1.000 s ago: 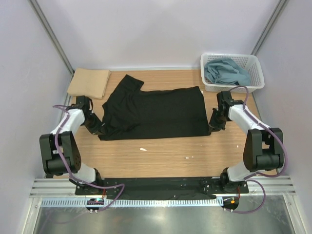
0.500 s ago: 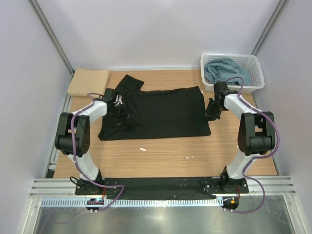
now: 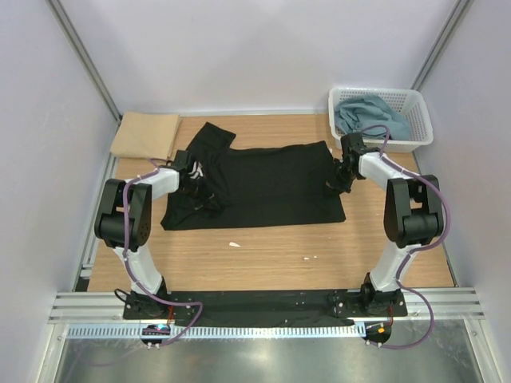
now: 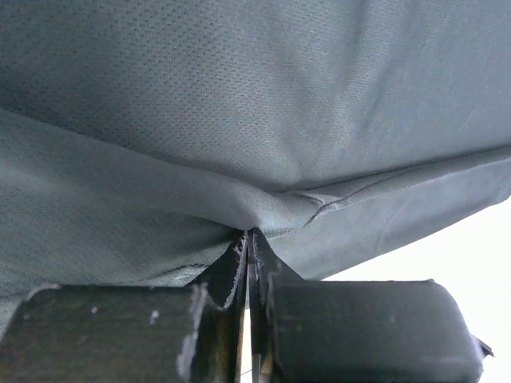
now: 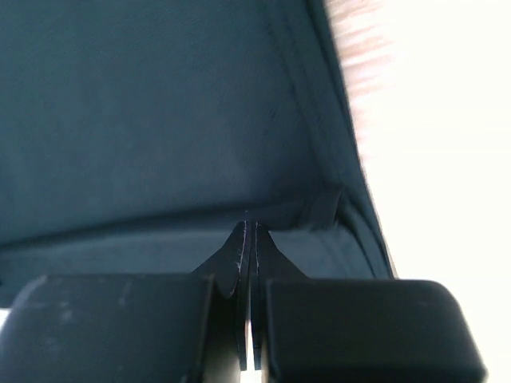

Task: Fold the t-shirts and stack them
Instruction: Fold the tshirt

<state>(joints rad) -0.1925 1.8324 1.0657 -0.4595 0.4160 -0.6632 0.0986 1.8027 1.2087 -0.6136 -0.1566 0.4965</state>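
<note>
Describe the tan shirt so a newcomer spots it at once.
Take the wooden table, then its far left corner. The tan t-shirt lies there folded flat, the only beige cloth, beside the spread black t-shirt.

left arm [image 3: 120, 219]: elbow raised near the table [image 3: 271, 255] left edge, forearm reaching right | left gripper [image 4: 247, 236]: pinched onto the black t-shirt [image 3: 263, 187] | right arm [image 3: 411, 211]: elbow raised, forearm reaching left | right gripper [image 5: 249, 225]: pinched onto the shirt's right edge

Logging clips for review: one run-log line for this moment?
left hand: shut on black t-shirt, left side | right hand: shut on its right edge | tan t-shirt: folded, far-left corner
</note>
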